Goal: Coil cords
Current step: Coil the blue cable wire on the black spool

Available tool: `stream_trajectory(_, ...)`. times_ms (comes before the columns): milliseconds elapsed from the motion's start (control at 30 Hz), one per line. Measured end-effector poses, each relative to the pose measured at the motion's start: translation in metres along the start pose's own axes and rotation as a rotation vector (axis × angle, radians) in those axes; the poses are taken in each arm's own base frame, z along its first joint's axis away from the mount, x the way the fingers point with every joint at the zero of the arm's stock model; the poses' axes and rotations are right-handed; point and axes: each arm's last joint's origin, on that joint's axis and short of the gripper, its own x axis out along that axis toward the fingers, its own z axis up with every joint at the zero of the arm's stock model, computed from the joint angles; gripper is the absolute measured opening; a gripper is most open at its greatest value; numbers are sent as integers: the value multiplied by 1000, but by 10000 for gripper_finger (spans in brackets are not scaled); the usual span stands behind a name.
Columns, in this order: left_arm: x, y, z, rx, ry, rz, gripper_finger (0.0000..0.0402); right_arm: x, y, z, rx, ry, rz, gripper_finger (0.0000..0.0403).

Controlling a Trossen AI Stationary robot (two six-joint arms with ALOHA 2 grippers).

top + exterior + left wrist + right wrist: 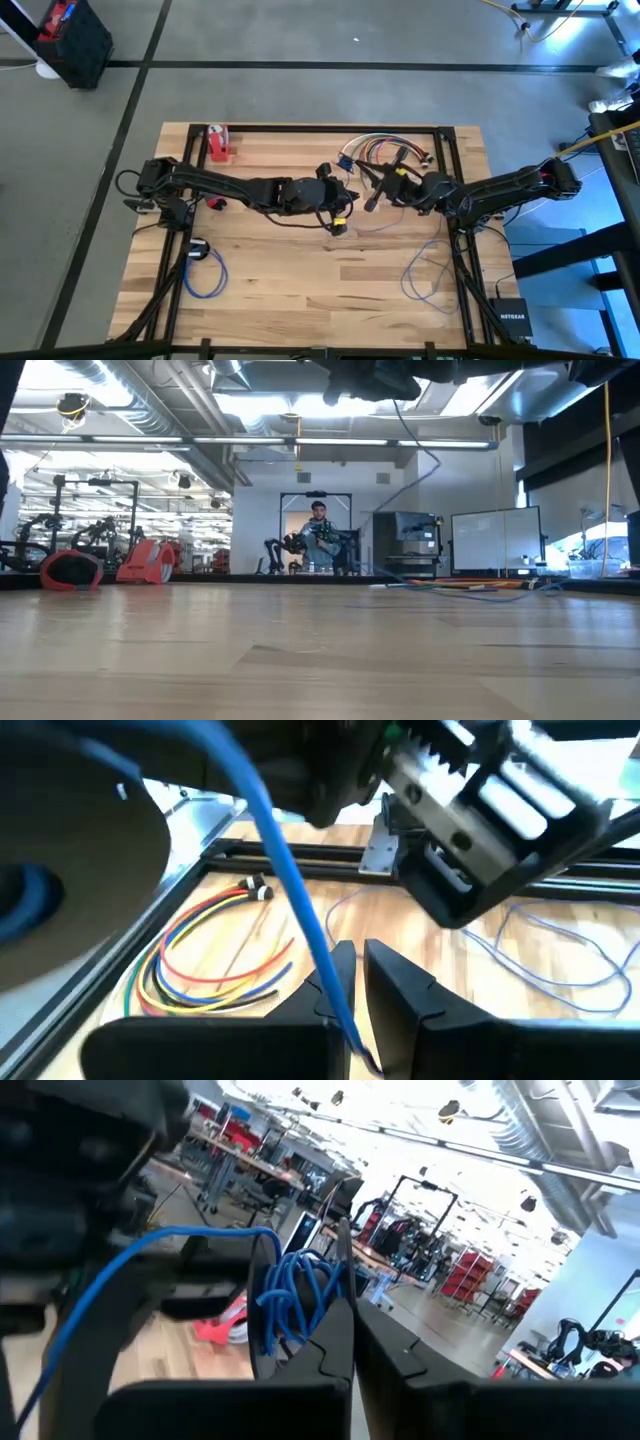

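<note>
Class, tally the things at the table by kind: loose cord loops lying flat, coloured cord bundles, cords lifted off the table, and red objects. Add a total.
Loose cord loops: 2
Coloured cord bundle: 1
Lifted blue cord: 1
Red objects: 2
Total: 6

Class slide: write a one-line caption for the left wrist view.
Left hand pinching a blue cord above the wooden table, with a bundle of coloured cords lying beyond.
</note>
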Motion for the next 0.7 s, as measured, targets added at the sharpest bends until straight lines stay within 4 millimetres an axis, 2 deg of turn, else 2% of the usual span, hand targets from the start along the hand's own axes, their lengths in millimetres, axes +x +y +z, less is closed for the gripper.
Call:
stream_trajectory(233,19,-4,-12,10,-18,10,20,0,-3,5,17,-42,-28,7)
stream_trajectory(467,39,6,-28,21,22,45,20,0,-4,7,27,-58,-32,7)
stream_trajectory(700,45,12,-37,22,87,43,20,-1,-5,7,26,-58,-40,7)
